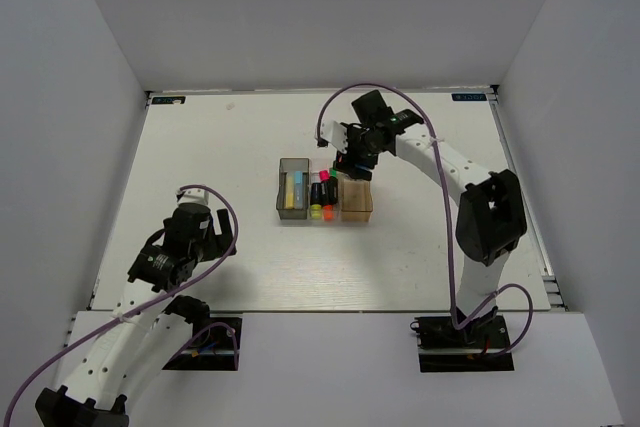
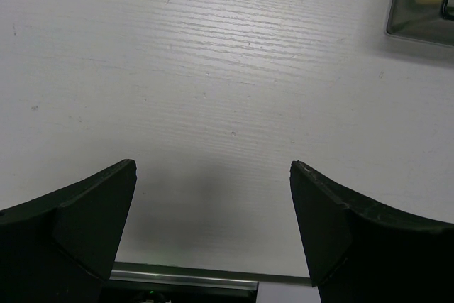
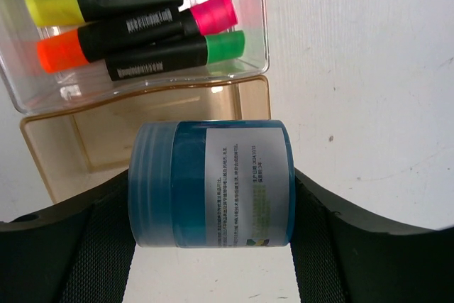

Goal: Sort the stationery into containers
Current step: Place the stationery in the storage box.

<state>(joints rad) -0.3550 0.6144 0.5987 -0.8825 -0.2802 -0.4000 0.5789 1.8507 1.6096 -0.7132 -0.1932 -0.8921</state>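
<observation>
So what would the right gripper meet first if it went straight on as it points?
Probably the amber bin, lying directly beyond the blue jar that the right gripper holds; rim or floor, depth is unclear.

Plain pale grey walls (image 1: 330, 7) enclose a white wood-grain table (image 1: 200, 147).

The top camera looks down from behind on the whole table (image 1: 200, 147). Both wrist cameras look down closely: left at the table, right at the bins (image 1: 356, 197), shared with top.
</observation>
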